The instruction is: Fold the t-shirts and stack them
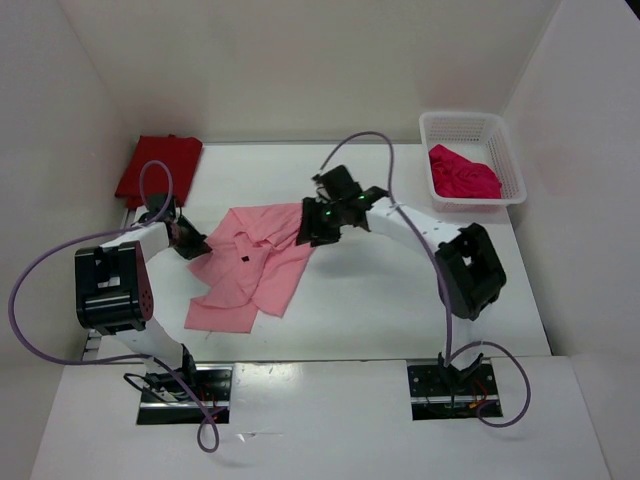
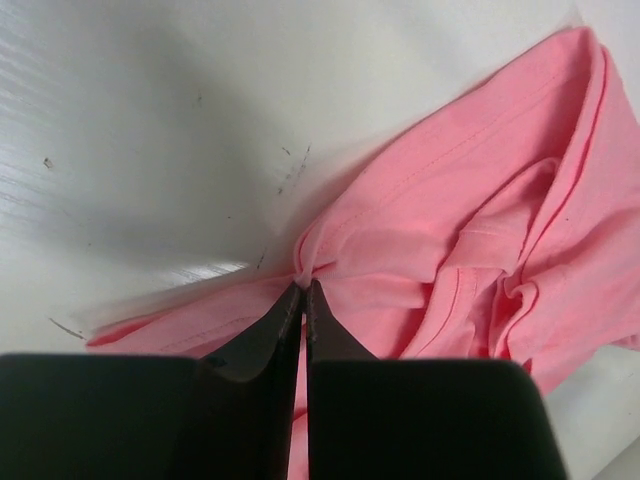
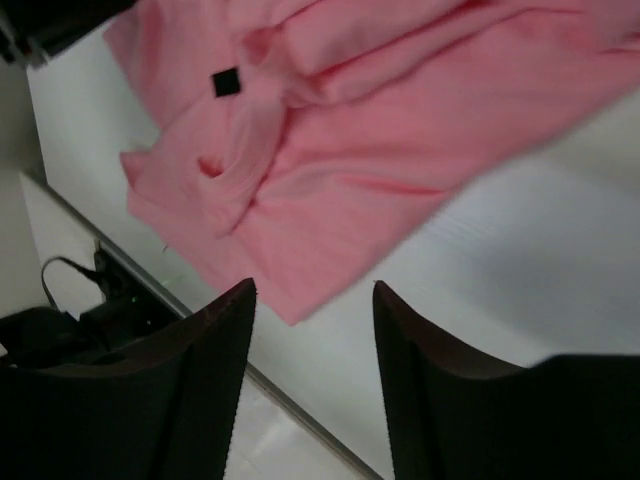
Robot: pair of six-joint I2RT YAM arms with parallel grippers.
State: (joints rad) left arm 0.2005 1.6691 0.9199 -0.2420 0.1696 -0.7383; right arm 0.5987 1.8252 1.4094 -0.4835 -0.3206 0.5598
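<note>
We are finding no words, brands, numbers or signs that we can read in any view. We are seeing only one label-like thing, a small black square tag (image 3: 227,82) on the pink shirt (image 3: 400,130), and it is showing us no letters or marks at this size.

First t-shirt (image 1: 250,272) left of centre, second t-shirt (image 1: 158,168) at far left corner, third t-shirt (image 1: 462,175) in basket (image 1: 460,117) far right
</note>
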